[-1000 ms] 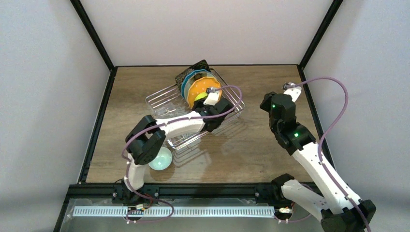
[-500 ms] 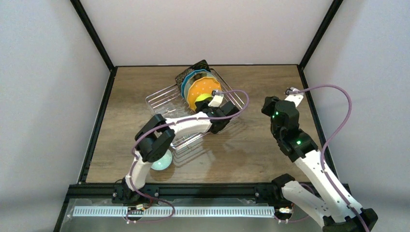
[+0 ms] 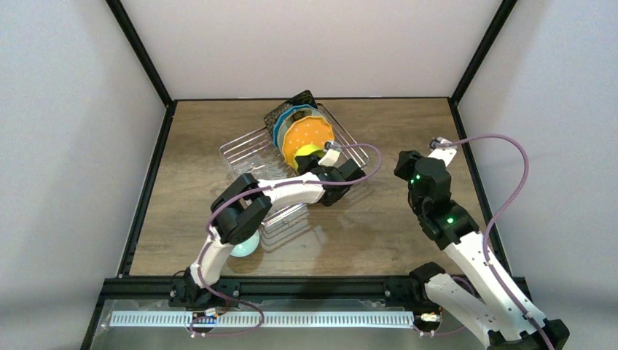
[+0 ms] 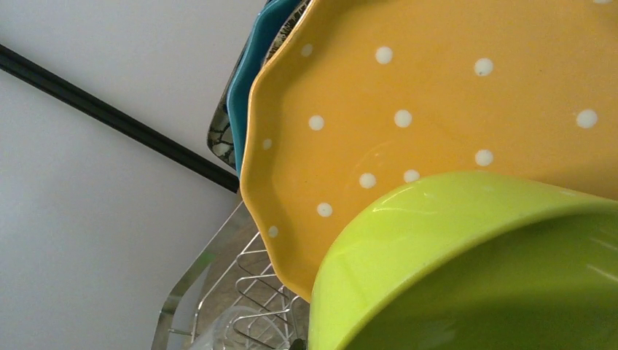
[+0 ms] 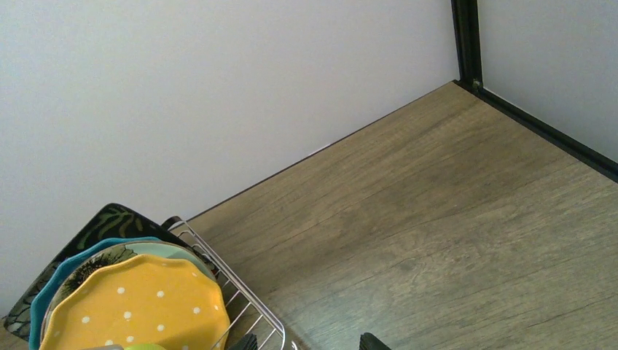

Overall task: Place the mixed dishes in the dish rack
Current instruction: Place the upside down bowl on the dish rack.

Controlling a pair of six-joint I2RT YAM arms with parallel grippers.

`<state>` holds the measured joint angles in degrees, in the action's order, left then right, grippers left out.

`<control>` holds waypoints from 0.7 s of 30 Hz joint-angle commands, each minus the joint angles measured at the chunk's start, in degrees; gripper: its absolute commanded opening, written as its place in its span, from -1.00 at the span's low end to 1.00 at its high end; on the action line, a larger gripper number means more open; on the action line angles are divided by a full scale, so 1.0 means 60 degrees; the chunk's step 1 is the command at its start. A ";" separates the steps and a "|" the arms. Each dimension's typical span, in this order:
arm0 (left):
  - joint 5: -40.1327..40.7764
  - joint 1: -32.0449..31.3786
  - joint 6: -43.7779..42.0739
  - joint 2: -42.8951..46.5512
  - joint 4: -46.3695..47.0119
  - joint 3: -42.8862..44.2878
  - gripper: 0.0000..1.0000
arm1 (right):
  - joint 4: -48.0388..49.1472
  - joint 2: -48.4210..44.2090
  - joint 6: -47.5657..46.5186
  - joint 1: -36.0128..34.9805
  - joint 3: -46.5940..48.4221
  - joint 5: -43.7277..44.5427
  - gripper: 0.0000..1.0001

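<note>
Near the near-left edge of the table [image 3: 408, 117], a pale round dish [image 3: 246, 246] sits half hidden under the left arm's elbow. Right of middle, the right gripper [image 5: 306, 341] hangs spread and empty above bare wood. In the dish rack [image 3: 248, 157] at mid-table, the left gripper [image 3: 321, 161] has its jaws pressed together at the small yellow-green bowl [image 4: 466, 270]. The bowl leans on the orange dotted plate [image 4: 437, 95], and whether it is pinched is hidden. Behind these, toward the far edge, stand the mint flower plate [image 5: 109, 259], teal plate [image 5: 58, 277] and black square floral plate [image 5: 102, 219].
</note>
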<state>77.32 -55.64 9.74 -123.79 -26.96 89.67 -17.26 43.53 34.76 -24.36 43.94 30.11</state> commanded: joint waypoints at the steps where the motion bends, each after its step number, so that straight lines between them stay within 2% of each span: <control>1: 0.0679 -0.0093 -0.0088 -0.0391 -0.0091 0.0275 -0.94 | 0.0239 -0.0160 0.0038 0.0055 -0.0153 0.0084 0.60; 21: 0.1518 -0.0294 0.0472 -0.1501 -0.1176 0.1171 -0.94 | 0.0464 -0.0512 -0.0118 0.0057 -0.0510 -0.0191 0.60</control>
<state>83.77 -56.55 10.17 -130.21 -30.44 94.85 -15.55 41.39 34.46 -24.36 41.65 28.86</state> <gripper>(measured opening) 0.064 0.799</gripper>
